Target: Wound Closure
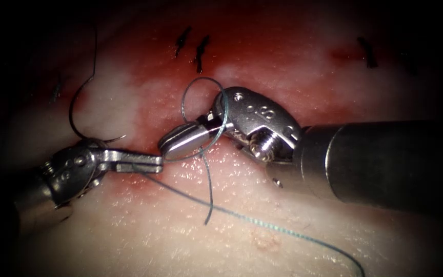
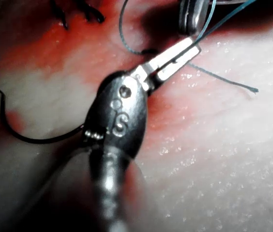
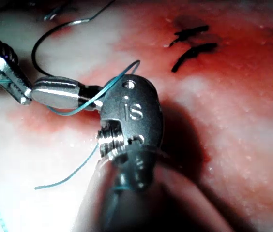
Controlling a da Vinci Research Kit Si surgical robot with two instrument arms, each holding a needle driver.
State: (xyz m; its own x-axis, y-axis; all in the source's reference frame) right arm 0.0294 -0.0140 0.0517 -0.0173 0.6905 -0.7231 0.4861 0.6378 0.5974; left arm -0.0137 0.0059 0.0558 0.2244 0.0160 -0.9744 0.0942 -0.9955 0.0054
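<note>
- The left arm's small steel hand [image 1: 147, 161] reaches in from the endoscope view's left, its two jaws pressed together, tips meeting the tip of the other hand; the teal thread runs right past those tips, but whether they pinch it cannot be told.
- In the left wrist view this hand [image 2: 175, 57] points up toward the other tool, with thread crossing just at its tips.
- The right arm's polished steel hand [image 1: 183, 139] comes in from the right, jaws pressed together, and a loop of the thin teal thread [image 1: 201, 84] is wound round it, arching above the jaws and passing in front of the wrist.
- In the right wrist view this hand [image 3: 59, 92] lies with the thread [image 3: 110, 87] draped across its neck.
- A free cut end of thread [image 1: 209, 197] hangs down below the right hand, ending loose over the pale tissue [image 1: 180, 241].
- A longer strand [image 1: 262, 223] trails from beneath the left hand's tips toward the lower right.
- The dark curved needle [image 1: 78, 102] lies on the tissue at the left, above the left hand's wrist, held by neither hand; whether its tip enters the tissue cannot be told.
- Red fluid [image 1: 288, 56] stains the tissue around dark finished stitches [image 1: 200, 51].
</note>
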